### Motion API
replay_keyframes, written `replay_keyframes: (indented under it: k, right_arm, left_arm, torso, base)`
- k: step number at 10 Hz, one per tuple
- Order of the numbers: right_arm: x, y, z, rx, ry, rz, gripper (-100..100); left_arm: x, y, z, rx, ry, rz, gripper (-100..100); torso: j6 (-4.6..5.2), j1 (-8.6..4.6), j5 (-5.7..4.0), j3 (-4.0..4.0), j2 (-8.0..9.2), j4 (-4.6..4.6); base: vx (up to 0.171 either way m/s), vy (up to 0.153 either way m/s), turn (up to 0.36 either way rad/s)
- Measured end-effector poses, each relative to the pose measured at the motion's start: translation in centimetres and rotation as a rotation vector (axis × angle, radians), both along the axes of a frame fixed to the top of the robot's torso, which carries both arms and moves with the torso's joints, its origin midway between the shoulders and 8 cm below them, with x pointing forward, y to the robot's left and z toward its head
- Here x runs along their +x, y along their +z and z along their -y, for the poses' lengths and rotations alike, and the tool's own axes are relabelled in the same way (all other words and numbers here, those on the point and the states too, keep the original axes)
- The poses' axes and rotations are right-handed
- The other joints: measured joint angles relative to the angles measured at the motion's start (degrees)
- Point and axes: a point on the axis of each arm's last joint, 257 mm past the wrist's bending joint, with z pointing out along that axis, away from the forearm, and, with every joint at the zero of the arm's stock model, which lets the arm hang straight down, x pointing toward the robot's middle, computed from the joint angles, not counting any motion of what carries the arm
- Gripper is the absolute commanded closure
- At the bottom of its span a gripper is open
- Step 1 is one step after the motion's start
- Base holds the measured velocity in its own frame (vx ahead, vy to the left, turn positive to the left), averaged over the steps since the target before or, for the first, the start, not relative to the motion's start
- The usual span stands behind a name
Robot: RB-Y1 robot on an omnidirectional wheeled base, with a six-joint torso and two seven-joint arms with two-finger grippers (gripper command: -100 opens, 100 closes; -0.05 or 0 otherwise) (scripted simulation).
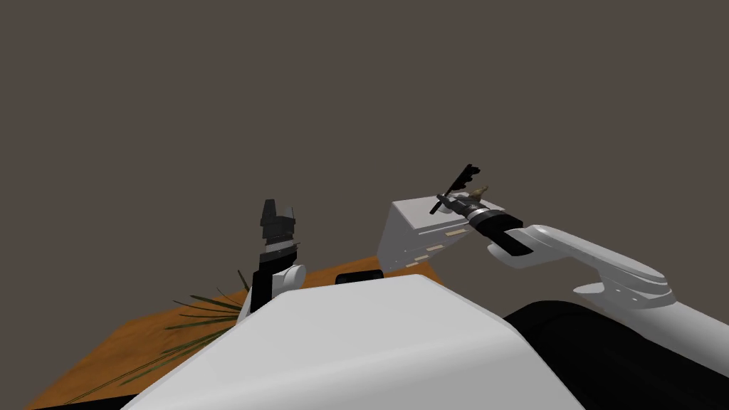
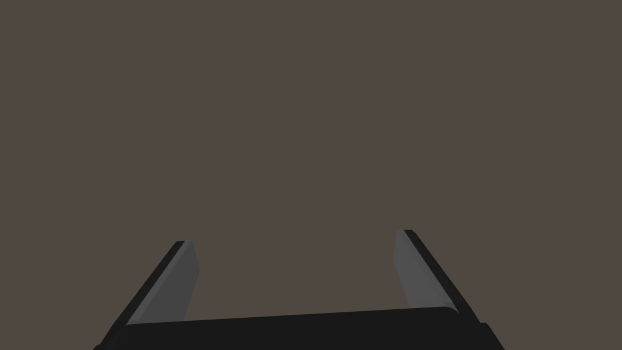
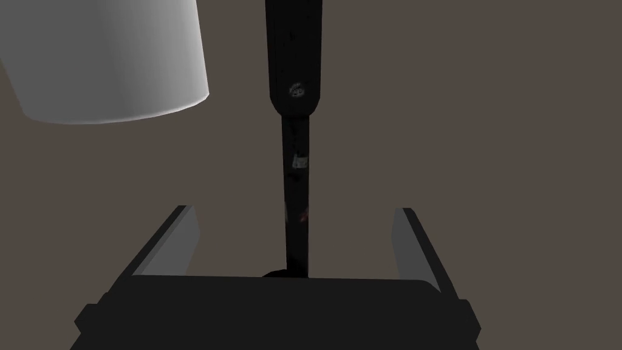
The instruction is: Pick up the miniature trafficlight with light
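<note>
The miniature traffic light is a thin black post with a wider black head. In the head view the traffic light stands slanted on top of a white cabinet. My right gripper is open, and the post rises midway between its fingers without touching either. My right gripper reaches over the cabinet top from the right. My left gripper is raised in front of my chest, and in its wrist view my left gripper is open and holds nothing.
A white cylinder stands close beside the traffic light's head. A small brownish object lies on the cabinet top near my right wrist. Below the cabinet are an orange-brown wooden surface and thin plant leaves.
</note>
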Motion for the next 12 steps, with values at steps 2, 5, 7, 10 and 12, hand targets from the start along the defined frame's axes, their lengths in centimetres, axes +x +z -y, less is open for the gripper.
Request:
replay_keyframes:
  k: [2,5,7,10,12]
  right_arm:
    - [-0.2,-0.4,1.5,-0.005,-0.005,-0.018,-100]
    - [-0.5,-1.0,4.2,-0.003,-0.020,-0.038,-100]
    - [-0.7,-1.2,6.0,-0.001,-0.030,-0.046,-100]
    - [-1.5,-1.5,9.3,0.003,-0.055,-0.050,-100]
    - [-2.0,-1.3,11.1,0.000,-0.070,-0.046,-100]
  left_arm:
    - [0.0,0.0,0.0,0.000,0.000,0.000,0]
    - [0.0,0.0,0.0,0.000,0.000,0.000,0]
    - [0.0,0.0,0.0,0.000,0.000,0.000,0]
    - [0.0,0.0,0.0,0.000,0.000,0.000,0]
    - [0.0,0.0,0.0,0.000,0.000,0.000,0]
  torso:
    - [0.00,0.11,0.04,0.01,0.02,0.01]
    - [0.03,0.06,0.03,0.06,0.09,0.03]
    - [0.03,0.07,0.04,0.03,0.04,0.02]
    - [0.01,0.08,0.03,0.02,0.03,0.01]
    - [0.01,0.07,0.04,0.02,0.03,0.01]
  base:
    - [-0.003,0.069,0.076]
    - [-0.013,0.071,0.081]
    - [-0.001,0.062,0.073]
    - [0.002,0.062,0.068]
    - [0.002,0.058,0.073]
